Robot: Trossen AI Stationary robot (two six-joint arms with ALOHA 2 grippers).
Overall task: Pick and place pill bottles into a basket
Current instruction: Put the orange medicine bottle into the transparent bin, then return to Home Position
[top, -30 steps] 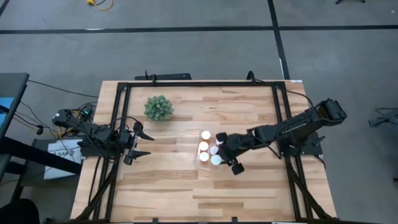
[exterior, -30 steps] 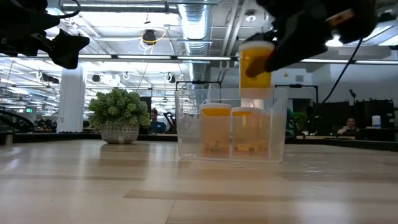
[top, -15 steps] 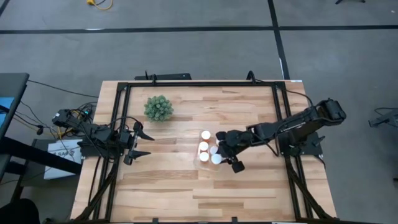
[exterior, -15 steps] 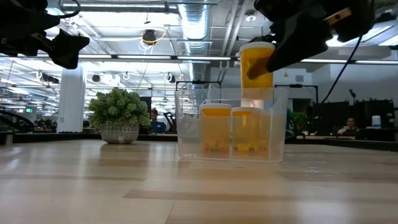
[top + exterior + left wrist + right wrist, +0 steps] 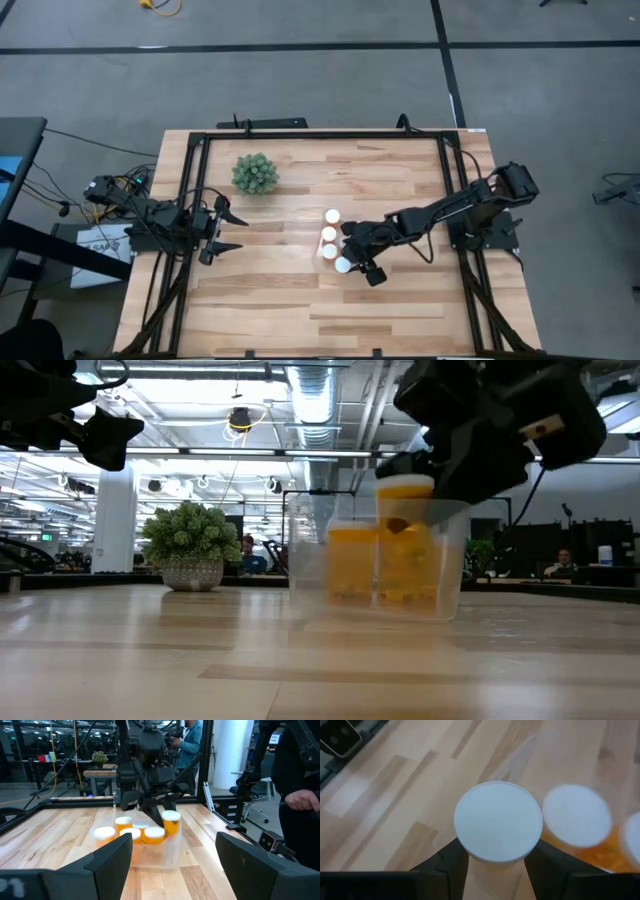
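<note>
The clear basket (image 5: pixel 322 243) stands mid-table and holds several orange pill bottles with white caps (image 5: pixel 329 233). It also shows in the low view (image 5: pixel 300 560) and the left wrist view (image 5: pixel 172 855). My right gripper (image 5: pixel 350 262) reaches in from the table's right, shut on one more bottle (image 5: pixel 498 820) at the basket's near right corner. That bottle's cap (image 5: pixel 405 488) stands higher than the others, and its body is down among the basket walls. My left gripper (image 5: pixel 225 232) waits open and empty near the table's left edge. My right gripper pinches the bottle just under its white cap (image 5: pixel 498 851), one finger (image 5: pixel 451 865) on each side. The fingers slant down from the table's right. The bottle stands upright with its lower part inside the basket; I cannot tell whether it rests on the basket's floor.
A green spiky ball plant (image 5: pixel 255 174) stands at the far left of the table. A black frame (image 5: pixel 320 133) runs around the table's edges. People show in the room beyond, one hand (image 5: pixel 300 800) close by in the left wrist view.
My right gripper has gone down and a little toward the table's left and near edges, staying shut on its bottle. The bottle, held above the basket's rim a second ago, now sits lower, partly inside the basket and still upright.
</note>
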